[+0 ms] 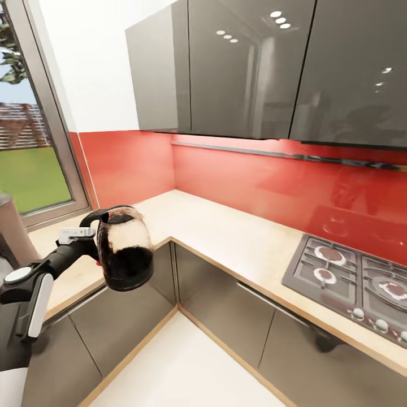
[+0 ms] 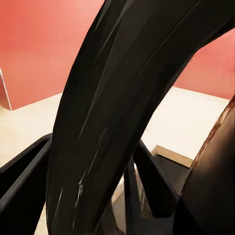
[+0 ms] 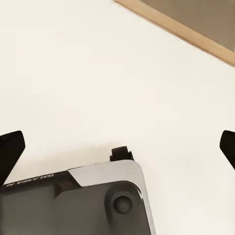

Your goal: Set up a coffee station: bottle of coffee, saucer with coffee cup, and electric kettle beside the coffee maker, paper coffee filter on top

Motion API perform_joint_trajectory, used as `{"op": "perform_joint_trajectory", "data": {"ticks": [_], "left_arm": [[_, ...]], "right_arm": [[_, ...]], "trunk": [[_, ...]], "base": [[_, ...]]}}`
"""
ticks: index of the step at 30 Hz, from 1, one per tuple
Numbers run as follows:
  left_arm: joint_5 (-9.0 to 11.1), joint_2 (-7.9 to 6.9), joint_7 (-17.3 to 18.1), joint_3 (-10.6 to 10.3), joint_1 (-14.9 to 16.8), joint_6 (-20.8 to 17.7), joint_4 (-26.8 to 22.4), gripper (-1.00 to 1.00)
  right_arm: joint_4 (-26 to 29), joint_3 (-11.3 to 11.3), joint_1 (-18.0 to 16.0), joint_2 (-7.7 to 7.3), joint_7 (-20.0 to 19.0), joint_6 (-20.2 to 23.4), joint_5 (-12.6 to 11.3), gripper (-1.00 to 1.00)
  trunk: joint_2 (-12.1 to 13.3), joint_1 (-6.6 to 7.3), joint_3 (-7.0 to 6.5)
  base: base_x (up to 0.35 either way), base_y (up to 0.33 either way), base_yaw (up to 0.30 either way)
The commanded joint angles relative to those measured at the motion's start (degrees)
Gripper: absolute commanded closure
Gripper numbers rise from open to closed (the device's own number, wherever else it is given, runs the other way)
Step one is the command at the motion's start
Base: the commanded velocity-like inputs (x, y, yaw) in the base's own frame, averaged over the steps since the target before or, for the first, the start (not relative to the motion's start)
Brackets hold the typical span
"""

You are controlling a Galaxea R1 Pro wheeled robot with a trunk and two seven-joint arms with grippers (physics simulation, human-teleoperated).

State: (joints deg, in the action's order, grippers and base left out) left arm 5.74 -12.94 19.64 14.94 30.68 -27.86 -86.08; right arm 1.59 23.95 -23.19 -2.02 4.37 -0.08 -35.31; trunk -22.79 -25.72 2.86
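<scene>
Your left gripper (image 1: 95, 233) has its jaws pinching the black handle of the electric kettle (image 1: 125, 249), carried upright in the air beside the corner of the desk (image 1: 226, 232). Your right gripper (image 3: 117, 147) faces pale floor (image 3: 98, 73), jaws spread, holding nothing.

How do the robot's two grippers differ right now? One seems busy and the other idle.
The left gripper is shut on the kettle handle, holding the jug in the air in front of the countertop edge; the right gripper is open and holds nothing. The left one is raised to counter height, while the right one points down at the pale floor. Both have dark fingers.
</scene>
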Motion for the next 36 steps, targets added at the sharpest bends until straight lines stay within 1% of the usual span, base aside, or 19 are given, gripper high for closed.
{"op": "perform_joint_trajectory", "data": {"ticks": [1,10,14,24,29,32,33,35,36], "left_arm": [[0.7,0.02,0.0,0.1,0.1,-0.5,0.0,1.0],[0.7,0.02,0.0,0.1,0.1,-0.5,0.0,1.0],[0.7,0.02,-0.2,0.0,0.1,-0.5,0.0,1.0],[0.7,0.05,-0.3,-0.2,0.1,-0.4,0.0,1.0],[0.6,0.02,-0.4,-0.1,0.0,-0.3,0.3,1.0],[0.6,0.02,-2.8,-0.1,0.1,-0.2,0.6,1.0],[0.8,0.1,-7.1,-0.3,0.1,-0.2,0.8,1.0],[1.1,0.16,-8.9,-0.4,0.1,-0.2,0.8,1.0],[1.2,0.17,-9.1,-0.5,0.0,-0.2,0.8,1.0]], "right_arm": [[0.1,0.5,0.0,-0.01,0.2,0.0,-0.5,-1.0],[0.1,0.5,0.0,0.0,0.2,0.0,-0.3,-1.0],[0.1,0.5,0.0,0.0,0.2,0.0,-0.3,-1.0],[0.1,0.5,0.0,0.0,0.2,0.0,-0.3,-1.0],[0.0,0.5,0.0,-0.11,0.2,0.0,-0.2,-1.0],[0.1,0.5,0.0,-0.1,0.1,0.0,-0.1,-1.0],[0.1,0.6,0.0,-0.04,0.1,0.0,-0.1,-1.0],[0.0,0.6,0.0,-0.12,0.1,0.0,0.0,-1.0],[0.0,0.6,0.0,-0.19,0.1,-0.1,0.1,-1.0]], "trunk": [[-0.1,-0.07,0.13],[-0.1,-0.07,0.13],[-0.1,-0.07,0.13],[-0.1,-0.07,0.13],[-0.1,-0.07,0.13],[-0.1,-0.07,0.13],[-0.1,-0.07,0.13],[-0.1,-0.07,0.13],[-0.1,-0.07,0.13]], "base": [[0.326,-0.017,0.275],[0.331,-0.003,0.276],[0.269,-0.142,0.276],[0.223,-0.198,0.276],[0.064,-0.048,0.234],[0.002,-0.001,0.019],[0.0,0.0,0.0],[0.0,0.0,0.0],[0.0,0.0,0.0]]}}
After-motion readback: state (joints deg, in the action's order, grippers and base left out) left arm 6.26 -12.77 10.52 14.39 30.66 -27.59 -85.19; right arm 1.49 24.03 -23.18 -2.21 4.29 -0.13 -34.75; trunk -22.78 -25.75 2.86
